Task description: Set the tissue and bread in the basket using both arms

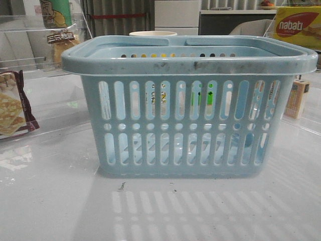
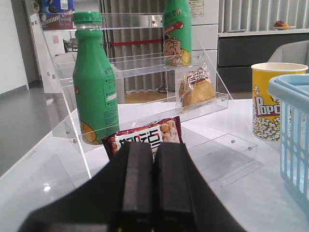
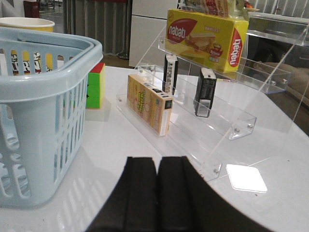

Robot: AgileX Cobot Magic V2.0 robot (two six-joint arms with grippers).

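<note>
The light-blue basket [image 1: 190,63] stands mid-table with its handles folded; nothing shows inside it. It also shows in the left wrist view [image 2: 292,125] and the right wrist view [image 3: 43,96]. The bread [image 2: 197,89], a golden loaf in a clear wrapper, leans on the middle step of a clear shelf left of the basket. Two small black tissue packs [image 3: 204,92] stand upright on a clear shelf right of the basket. My left gripper [image 2: 153,147] is shut and empty, well short of the bread. My right gripper [image 3: 157,162] is shut and empty, short of the tissue shelf. Neither gripper shows in the front view.
On the left shelf stand a green bottle [image 2: 95,82] and a maroon cracker bag [image 2: 145,137]. A popcorn cup [image 2: 270,99] stands behind the basket. On the right shelf are a yellow nabati box [image 3: 207,34] and a cream box [image 3: 149,102]; a colour cube [image 3: 95,84] sits beside the basket.
</note>
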